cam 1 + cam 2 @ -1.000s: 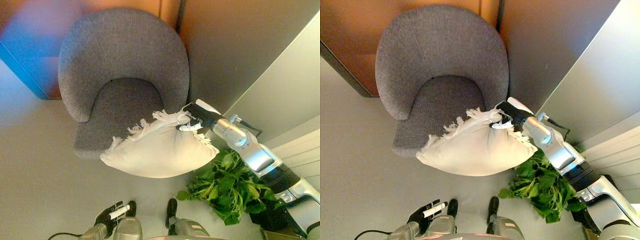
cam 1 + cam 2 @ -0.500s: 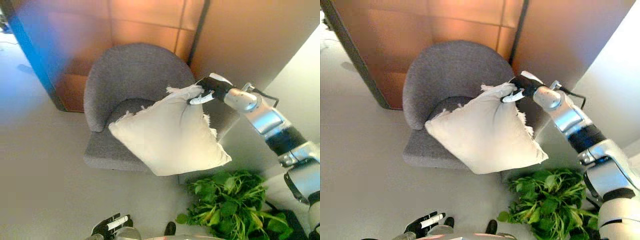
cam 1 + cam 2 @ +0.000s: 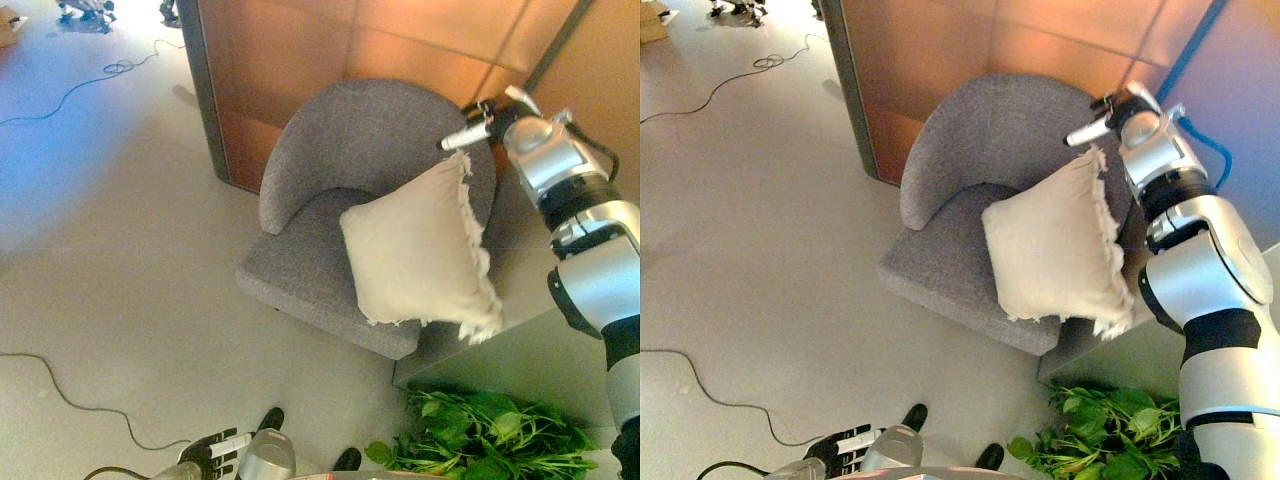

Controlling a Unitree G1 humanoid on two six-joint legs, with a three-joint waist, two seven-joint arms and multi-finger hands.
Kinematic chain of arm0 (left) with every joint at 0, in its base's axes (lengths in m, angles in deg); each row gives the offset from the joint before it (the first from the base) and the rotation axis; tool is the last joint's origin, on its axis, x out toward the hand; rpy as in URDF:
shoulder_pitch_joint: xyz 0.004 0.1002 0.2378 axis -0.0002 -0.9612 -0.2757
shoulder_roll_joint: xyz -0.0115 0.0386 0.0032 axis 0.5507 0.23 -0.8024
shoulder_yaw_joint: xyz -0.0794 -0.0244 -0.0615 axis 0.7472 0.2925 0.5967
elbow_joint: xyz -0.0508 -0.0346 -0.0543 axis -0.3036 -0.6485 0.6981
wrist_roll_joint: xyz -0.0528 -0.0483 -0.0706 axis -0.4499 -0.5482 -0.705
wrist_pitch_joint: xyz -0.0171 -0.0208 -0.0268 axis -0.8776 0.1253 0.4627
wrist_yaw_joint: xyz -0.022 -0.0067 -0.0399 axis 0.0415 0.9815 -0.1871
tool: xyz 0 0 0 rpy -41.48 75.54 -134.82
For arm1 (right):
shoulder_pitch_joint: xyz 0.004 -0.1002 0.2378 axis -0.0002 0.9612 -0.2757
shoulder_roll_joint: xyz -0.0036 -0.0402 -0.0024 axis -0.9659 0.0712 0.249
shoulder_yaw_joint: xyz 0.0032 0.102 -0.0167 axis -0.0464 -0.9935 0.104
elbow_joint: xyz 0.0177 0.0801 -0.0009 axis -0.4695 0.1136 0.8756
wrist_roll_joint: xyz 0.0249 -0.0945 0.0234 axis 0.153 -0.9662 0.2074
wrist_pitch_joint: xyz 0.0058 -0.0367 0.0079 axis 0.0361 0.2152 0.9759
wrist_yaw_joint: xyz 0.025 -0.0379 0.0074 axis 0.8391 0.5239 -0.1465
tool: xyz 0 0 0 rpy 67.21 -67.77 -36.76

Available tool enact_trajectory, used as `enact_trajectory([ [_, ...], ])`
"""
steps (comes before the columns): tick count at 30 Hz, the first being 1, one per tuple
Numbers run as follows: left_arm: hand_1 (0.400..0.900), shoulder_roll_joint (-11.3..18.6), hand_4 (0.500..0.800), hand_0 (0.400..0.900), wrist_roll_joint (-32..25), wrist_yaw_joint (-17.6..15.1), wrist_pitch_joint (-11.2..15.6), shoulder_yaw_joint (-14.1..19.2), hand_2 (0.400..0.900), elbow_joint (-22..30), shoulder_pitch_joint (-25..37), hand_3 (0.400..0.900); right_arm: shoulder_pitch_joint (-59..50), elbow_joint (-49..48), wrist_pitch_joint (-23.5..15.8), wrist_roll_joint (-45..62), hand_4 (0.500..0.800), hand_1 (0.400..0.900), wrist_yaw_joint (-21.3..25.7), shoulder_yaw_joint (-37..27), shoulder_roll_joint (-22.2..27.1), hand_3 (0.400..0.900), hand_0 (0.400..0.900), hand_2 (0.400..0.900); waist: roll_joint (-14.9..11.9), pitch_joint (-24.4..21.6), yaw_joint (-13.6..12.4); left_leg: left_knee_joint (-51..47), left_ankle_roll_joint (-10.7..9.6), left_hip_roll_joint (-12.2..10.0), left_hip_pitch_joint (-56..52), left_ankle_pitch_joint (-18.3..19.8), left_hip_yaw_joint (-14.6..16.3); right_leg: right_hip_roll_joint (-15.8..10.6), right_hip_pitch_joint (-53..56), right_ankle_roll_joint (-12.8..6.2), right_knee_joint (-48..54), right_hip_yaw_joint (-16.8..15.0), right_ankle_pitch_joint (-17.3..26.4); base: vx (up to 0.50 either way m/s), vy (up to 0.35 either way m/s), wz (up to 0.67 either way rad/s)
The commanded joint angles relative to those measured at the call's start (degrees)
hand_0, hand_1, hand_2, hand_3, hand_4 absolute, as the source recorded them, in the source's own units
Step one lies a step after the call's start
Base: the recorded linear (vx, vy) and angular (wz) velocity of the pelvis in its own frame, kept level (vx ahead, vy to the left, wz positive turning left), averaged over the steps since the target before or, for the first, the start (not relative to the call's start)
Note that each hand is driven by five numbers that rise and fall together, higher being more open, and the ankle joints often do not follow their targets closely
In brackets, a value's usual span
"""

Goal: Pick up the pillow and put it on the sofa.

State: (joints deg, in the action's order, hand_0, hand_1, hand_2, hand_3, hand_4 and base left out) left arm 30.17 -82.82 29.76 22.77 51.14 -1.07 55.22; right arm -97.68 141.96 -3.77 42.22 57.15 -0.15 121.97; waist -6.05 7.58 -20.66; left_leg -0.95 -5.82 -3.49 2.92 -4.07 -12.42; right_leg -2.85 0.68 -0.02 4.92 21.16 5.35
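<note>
The cream pillow (image 3: 420,250) with a fringed edge leans on the right part of the seat of the grey round-backed sofa chair (image 3: 340,150). Its lower corner reaches past the seat's front right edge. My right hand (image 3: 482,122) is at the pillow's top corner, level with the top of the backrest, and has let go of that corner, with one white-tipped finger sticking out to the left. My left hand (image 3: 213,450) hangs low at the bottom edge of the view, open and empty.
A brown panelled wall (image 3: 330,40) stands behind the chair. A green leafy plant (image 3: 490,445) sits on the floor at the lower right, by a grey wall. A thin cable (image 3: 60,395) lies on the floor at the left.
The camera has swung, so the chair now sits further right. My right hand has carried the pillow up and toward the backrest; the pillow now leans on the seat's right side.
</note>
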Motion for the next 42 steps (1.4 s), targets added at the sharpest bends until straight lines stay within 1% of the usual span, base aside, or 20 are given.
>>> enact_trajectory([
  [1,0.9,1.2,0.8,0.9,0.3,0.8,1.7,-4.8,0.9,-1.7,0.2,0.9,-12.9,1.4,-4.6,-1.1,0.8,0.9,3.2,5.3,3.5,0.9,0.9,0.9,-2.0,-2.6,0.0,-3.0,2.4,4.2,-0.4,1.2,1.8,-0.3,4.8,-2.42,-4.9,-1.3,-8.4,0.05,0.084,-0.12],
  [4,0.9,-0.2,0.8,0.9,1.0,0.4,1.9,-5.5,0.9,-0.6,-1.1,0.9,-11.9,1.4,-4.2,-2.6,0.8,0.9,2.3,4.3,3.8,0.9,0.9,0.9,-1.5,-3.6,0.7,-3.1,2.4,4.2,-1.6,1.5,2.7,-0.6,5.7,-2.58,-4.7,-1.7,-8.6,0.06,0.076,-0.15],
  [8,0.9,-0.5,0.8,0.9,1.0,0.4,1.5,-5.8,0.9,-0.2,-1.4,0.9,-10.4,0.7,-4.3,-2.4,0.8,0.9,2.4,2.8,4.1,0.9,0.9,0.9,-1.1,-4.0,1.8,-3.3,2.4,4.1,-2.9,1.9,3.9,-0.8,6.4,-2.84,-4.6,-2.5,-8.5,0.02,0.031,-0.19],
  [13,0.9,-0.6,0.8,0.9,0.6,0.4,1.1,-5.2,0.9,-0.4,-1.7,0.9,-7.4,-2.8,-6.3,1.6,0.8,0.9,1.4,0.5,4.1,0.9,0.9,0.9,-0.3,-4.4,3.6,-3.4,2.5,3.8,-4.2,2.3,6.0,-1.0,6.7,-3.14,-4.5,-4.0,-8.4,-0.03,0.025,-0.24],
  [14,0.9,-0.7,0.8,0.9,0.9,0.7,0.7,-5.0,0.9,-0.4,-1.7,0.9,-6.0,-4.2,-7.0,2.8,0.8,0.9,0.8,-0.4,3.9,0.9,0.9,0.9,0.0,-4.4,4.1,-3.5,2.6,3.6,-4.5,2.5,6.4,-1.1,6.7,-3.21,-4.5,-4.3,-8.4,-0.06,0.02,-0.24],
  [15,0.9,-0.9,0.8,0.9,1.1,0.6,0.5,-5.0,0.9,-0.5,-1.6,0.9,-4.6,-5.3,-7.3,5.0,0.8,0.9,1.3,-1.2,3.3,0.9,0.9,0.9,0.2,-4.5,4.6,-3.5,2.7,3.6,-4.7,2.5,6.7,-1.1,6.6,-3.19,-4.5,-4.8,-8.3,-0.08,0.022,-0.27],
  [16,0.9,-1.2,0.8,0.9,1.3,0.8,0.6,-4.9,0.9,-0.7,-1.5,0.9,-2.8,-6.7,-6.4,6.2,0.8,0.9,1.1,-2.9,2.7,0.9,0.9,0.9,0.5,-4.5,5.1,-3.5,2.7,3.5,-5.0,2.6,7.3,-1.1,6.6,-3.23,-4.5,-5.1,-8.2,-0.07,0.017,-0.23],
  [17,0.9,-1.4,0.8,0.9,1.7,1.0,0.6,-4.9,0.9,-0.8,-1.6,0.9,-1.8,-7.3,-6.5,7.9,0.8,0.9,1.2,-3.4,2.4,0.9,0.9,0.9,0.6,-4.5,5.3,-3.6,2.8,3.5,-5.1,2.7,7.5,-1.1,6.7,-3.24,-4.4,-5.3,-8.2,-0.09,0.017,-0.23],
  [18,0.9,-1.7,0.8,0.9,1.9,1.3,0.8,-5.2,0.9,-1.0,-1.5,0.9,0.5,-8.6,-6.9,10.1,0.8,0.9,2.3,-5.6,1.5,0.9,0.9,0.9,0.9,-4.7,5.8,-3.6,2.8,3.4,-5.2,2.8,8.0,-1.1,6.6,-3.27,-4.4,-5.7,-8.2,-0.08,0.014,-0.2],
  [19,0.9,-2.1,0.8,0.9,2.0,1.3,1.0,-5.0,0.9,-1.2,-1.4,0.9,2.8,-9.7,-7.4,10.1,0.8,0.9,2.3,-7.3,1.1,0.9,0.9,0.9,1.1,-4.6,6.2,-3.6,2.8,3.3,-5.4,2.9,8.3,-1.1,6.5,-3.25,-4.5,-5.9,-8.2,-0.11,0.016,-0.28],
  [20,0.9,-2.5,0.8,0.9,2.0,1.5,1.2,-4.8,0.9,-1.3,-1.3,0.9,6.8,-12.6,-7.6,11.9,0.8,0.9,2.6,-9.7,0.1,0.9,0.9,0.9,1.4,-4.6,7.1,-3.6,2.8,3.3,-5.6,3.1,8.9,-1.1,6.3,-3.24,-4.6,-6.5,-8.3,-0.1,0.012,-0.29],
  [22,0.9,-3.3,0.8,0.9,2.2,1.7,1.5,-4.4,0.9,-1.3,-1.1,0.9,15.8,-19.0,-9.6,11.5,0.8,0.9,4.4,-13.5,-1.7,0.9,0.9,0.9,1.9,-4.3,8.6,-3.7,3.0,3.1,-5.9,3.2,9.9,-1.1,6.1,-3.2,-4.8,-7.4,-8.3,-0.11,0.007,-0.34],
  [24,0.9,-3.9,0.8,0.9,1.9,1.5,2.1,-4.3,0.9,-1.1,-1.3,0.9,23.3,-24.4,-11.4,11.3,0.8,0.9,5.2,-15.8,-2.6,0.9,0.9,0.9,2.3,-4.0,9.7,-3.6,3.2,3.1,-6.1,3.4,10.6,-1.0,5.9,-3.19,-5.0,-8.2,-8.2,-0.09,-0.006,-0.33],
  [25,0.9,-4.3,0.8,0.9,1.7,1.5,2.5,-4.2,0.9,-0.9,-1.3,0.9,30.4,-29.6,-12.1,12.8,0.8,0.9,6.8,-18.4,-4.2,0.9,0.9,0.9,2.6,-3.7,10.9,-3.6,3.3,3.0,-6.3,3.6,11.0,-0.8,5.7,-3.15,-5.1,-8.9,-8.2,-0.09,-0.012,-0.32],
  [27,0.9,-4.7,0.8,0.9,1.3,1.2,2.9,-3.7,0.9,-0.7,-1.3,0.9,38.9,-34.7,-13.8,13.8,0.8,0.9,7.5,-20.7,-6.3,0.9,0.9,0.9,3.0,-3.3,12.6,-3.7,3.5,3.0,-6.6,3.8,11.7,-0.7,5.4,-3.18,-5.2,-10.1,-8.2,-0.1,-0.015,-0.36],
  [28,0.9,-4.9,0.8,0.9,1.3,1.2,2.9,-3.6,0.9,-0.7,-1.3,0.9,42.9,-36.8,-13.8,14.5,0.8,0.9,8.3,-21.6,-7.7,0.9,0.9,0.9,3.2,-3.2,13.5,-3.7,3.6,2.9,-6.6,3.9,12.2,-0.6,5.1,-3.2,-5.3,-10.7,-8.2,-0.12,-0.019,-0.43],
  [31,0.9,-6.0,0.8,0.9,-0.1,0.0,3.0,-2.9,0.9,0.4,-1.6,0.9,63.4,-43.6,-19.8,9.1,0.8,0.9,7.0,-24.4,-13.0,0.9,0.9,0.9,3.8,-2.8,16.9,-3.7,3.9,2.5,-6.8,4.1,14.3,-0.3,4.2,-3.49,-5.7,-12.6,-8.1,-0.12,-0.01,-0.46],
  [34,0.9,-6.8,0.8,0.9,-0.8,-1.1,3.3,-3.5,0.9,1.2,-2.0,0.9,73.2,-41.2,-21.4,8.6,0.8,0.9,7.8,-25.2,-16.3,0.9,0.9,0.9,4.2,-2.8,18.8,-3.9,4.0,2.4,-7.3,4.4,15.5,-0.1,4.0,-3.64,-5.6,-13.6,-8.0,-0.09,-0.013,-0.3],
  [38,0.9,-7.0,0.8,0.9,-0.2,-0.8,3.0,-4.2,0.9,0.9,-1.2,0.9,78.0,-34.1,-18.8,8.7,0.8,0.9,8.8,-25.1,-18.9,0.9,0.9,0.9,4.7,-2.9,20.2,-3.8,4.1,2.5,-7.9,4.7,16.6,0.0,4.2,-3.69,-5.4,-14.2,-7.9,-0.07,-0.012,-0.18],
  [42,0.9,-7.0,0.8,0.9,0.4,0.1,2.4,-4.8,0.9,-1.0,1.0,0.9,78.6,-20.1,-16.6,11.8,0.8,0.9,7.7,-26.5,-20.8,0.9,0.9,0.9,5.2,-3.2,20.6,-3.8,4.3,2.9,-8.4,5.0,16.9,0.1,4.5,-3.81,-5.0,-14.3,-7.7,-0.05,-0.019,-0.08],
])
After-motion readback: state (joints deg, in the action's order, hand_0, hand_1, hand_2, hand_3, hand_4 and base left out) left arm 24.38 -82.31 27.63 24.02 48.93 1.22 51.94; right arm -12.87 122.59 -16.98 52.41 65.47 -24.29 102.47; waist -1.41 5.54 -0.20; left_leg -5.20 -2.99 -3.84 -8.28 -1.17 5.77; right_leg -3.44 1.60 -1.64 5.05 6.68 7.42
